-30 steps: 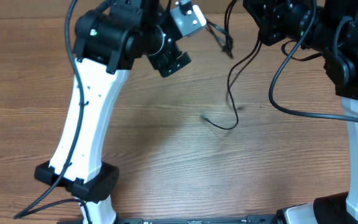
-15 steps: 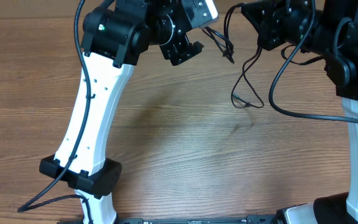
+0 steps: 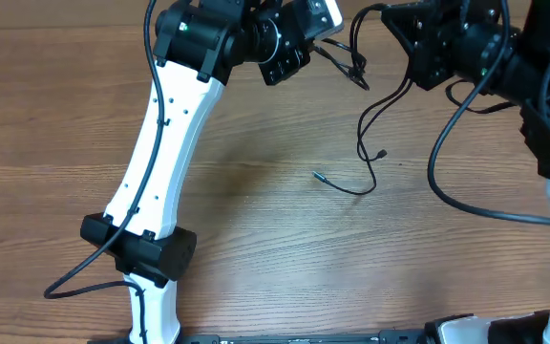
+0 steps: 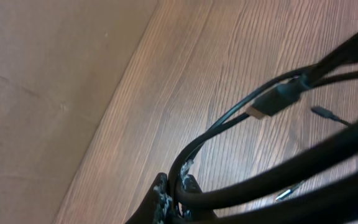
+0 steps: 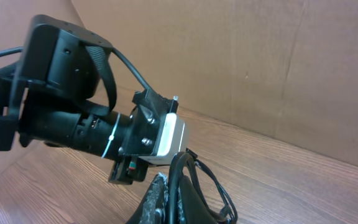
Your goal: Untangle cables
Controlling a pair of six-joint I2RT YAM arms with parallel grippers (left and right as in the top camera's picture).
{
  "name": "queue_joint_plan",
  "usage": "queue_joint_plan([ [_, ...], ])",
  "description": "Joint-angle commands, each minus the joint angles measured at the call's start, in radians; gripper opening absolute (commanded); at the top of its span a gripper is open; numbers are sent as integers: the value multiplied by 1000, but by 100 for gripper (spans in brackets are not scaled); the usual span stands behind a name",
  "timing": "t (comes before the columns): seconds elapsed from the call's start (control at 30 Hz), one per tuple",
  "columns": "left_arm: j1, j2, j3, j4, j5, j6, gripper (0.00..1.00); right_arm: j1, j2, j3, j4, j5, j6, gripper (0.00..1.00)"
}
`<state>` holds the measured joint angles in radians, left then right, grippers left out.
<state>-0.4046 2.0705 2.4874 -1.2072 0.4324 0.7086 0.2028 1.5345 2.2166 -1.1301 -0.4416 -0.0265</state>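
A brown wood-grain tabletop (image 3: 256, 248) filled the overhead frame, its grain running left to right, with a strip of tan cardboard wall (image 3: 55, 13) along its far edge at the upper left. Right of centre, the loose tail of the thin black cables (image 3: 351, 193) curved low over the wood and hung in the air above it. Its small metal-tipped plug (image 3: 317, 176) pointed toward the middle of the frame. A second plug end (image 3: 383, 153) sat just above and to the right; whether it touched the surface could not be told. A thicker black cord (image 3: 70, 287) trailed across the lower left corner.
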Motion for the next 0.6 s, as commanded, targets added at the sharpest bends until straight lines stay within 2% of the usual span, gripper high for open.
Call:
queue_joint_plan([
  [0.0, 32, -23, 5, 4, 61, -35, 4, -1, -24, 31, 6, -9, -8, 4],
  [0.23, 87, -24, 4, 2, 291, -21, 4, -1, -30, 31, 14, -9, -1, 4],
  [0.4, 144, -29, 5, -4, 280, -73, 4, -15, -52, 31, 14, 18, -2, 4],
  [0.57, 306, -64, 5, -113, 275, -135, 4, -125, -58, 31, 13, 47, 0, 4],
])
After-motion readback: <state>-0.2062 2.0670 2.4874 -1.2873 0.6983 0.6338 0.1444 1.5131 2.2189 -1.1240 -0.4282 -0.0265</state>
